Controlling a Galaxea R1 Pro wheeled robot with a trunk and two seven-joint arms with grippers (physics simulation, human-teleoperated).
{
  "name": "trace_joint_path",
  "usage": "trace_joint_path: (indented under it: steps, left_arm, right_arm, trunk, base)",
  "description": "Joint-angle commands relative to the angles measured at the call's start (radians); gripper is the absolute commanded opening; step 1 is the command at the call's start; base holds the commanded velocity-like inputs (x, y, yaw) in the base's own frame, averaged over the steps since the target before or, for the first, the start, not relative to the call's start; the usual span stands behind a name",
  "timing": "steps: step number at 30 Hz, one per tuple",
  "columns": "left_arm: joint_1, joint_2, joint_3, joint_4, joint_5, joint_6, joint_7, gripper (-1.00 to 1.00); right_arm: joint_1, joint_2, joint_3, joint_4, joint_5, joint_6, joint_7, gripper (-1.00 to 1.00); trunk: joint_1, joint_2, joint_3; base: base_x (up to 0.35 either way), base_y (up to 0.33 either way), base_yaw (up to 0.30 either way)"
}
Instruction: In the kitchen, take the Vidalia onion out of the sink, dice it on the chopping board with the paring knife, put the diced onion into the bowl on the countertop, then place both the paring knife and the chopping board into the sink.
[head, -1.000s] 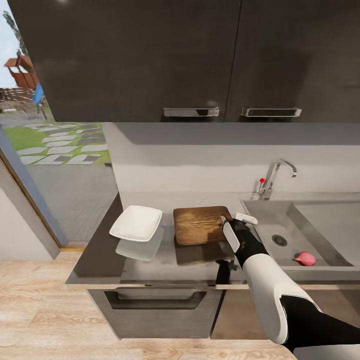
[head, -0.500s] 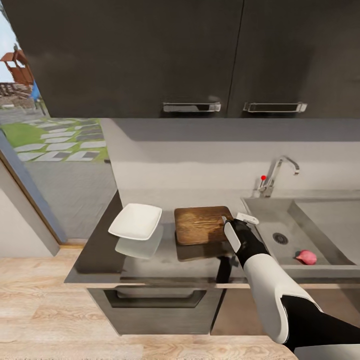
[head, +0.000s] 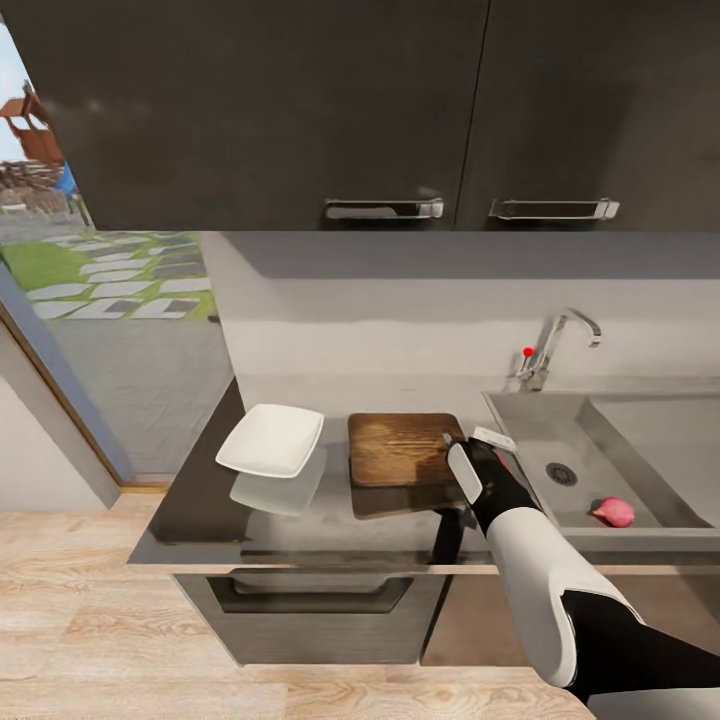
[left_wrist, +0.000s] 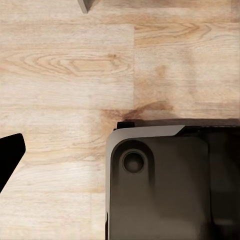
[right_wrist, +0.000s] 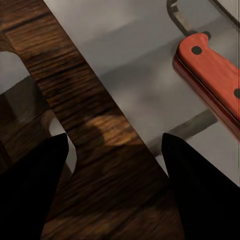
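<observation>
Pale wooden floor (left_wrist: 65, 65) lies beside a dark rounded robot base (left_wrist: 165, 185).

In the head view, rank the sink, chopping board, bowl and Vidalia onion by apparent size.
1. sink, cut off by the frame edge yet clearly largest
2. chopping board and bowl, about alike; not ranked
3. Vidalia onion, far smallest
</observation>
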Motion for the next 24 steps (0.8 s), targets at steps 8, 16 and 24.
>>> trace_joint_path:
  steps: [8,16,24]
  left_arm:
    - [0.0,0.0,0.001,-0.001,0.001,-0.002,0.0,1.0]
    - [0.0,0.0,0.001,-0.001,0.001,-0.001,0.0,1.0]
    - [0.0,0.0,0.001,-0.001,0.001,-0.001,0.0,1.0]
  right_arm:
    - [-0.001,0.005,-0.001,-0.002,-0.014,-0.019,-0.058,-1.0]
    - [-0.001,0.015,0.0,-0.001,-0.015,-0.049,-0.108,-1.0]
    - [-0.001,0.022,0.0,-0.002,-0.016,-0.051,-0.114,-1.0]
  trunk:
    - [0.001,-0.002,-0.002]
    - [0.001,-0.002,-0.002]
    - [0.001,-0.002,-0.002]
  base:
    - [0.0,0.0,0.0]
    - [0.0,0.0,0.0]
    - [0.054,0.0,0.0]
